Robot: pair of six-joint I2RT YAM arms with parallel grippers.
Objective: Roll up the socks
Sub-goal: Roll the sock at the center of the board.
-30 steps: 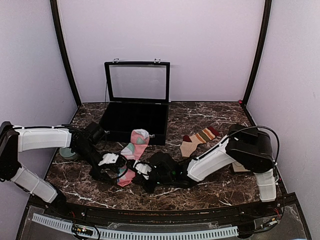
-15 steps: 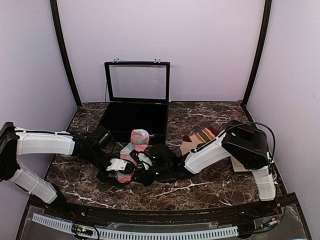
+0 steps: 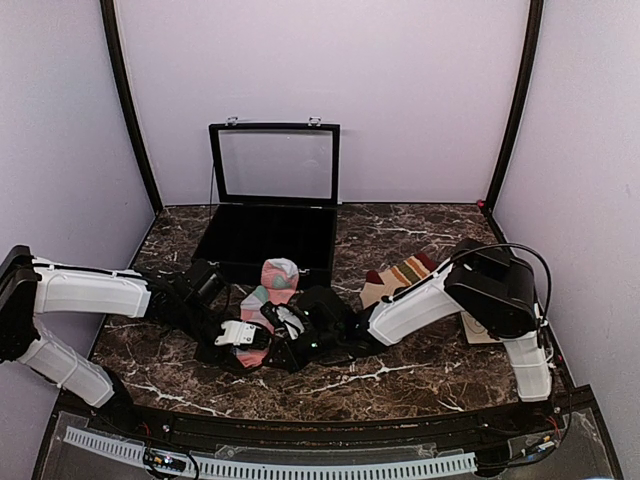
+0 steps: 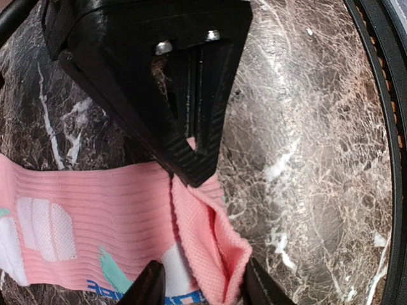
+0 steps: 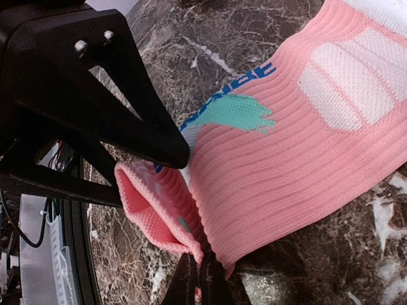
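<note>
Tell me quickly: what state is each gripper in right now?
Left gripper: jaws either side of the pink sock's folded edge; whether they grip it cannot be told.
Right gripper: shut on the pink sock's edge.

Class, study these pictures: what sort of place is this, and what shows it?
Probably a robot test booth: plain lilac walls enclose a marble-patterned table, with a left arm and right arm mounted at its near edge.

pink sock [image 3: 272, 285]: mint patches, grey toe | tan sock [image 3: 398, 275]: red-olive stripes
</note>
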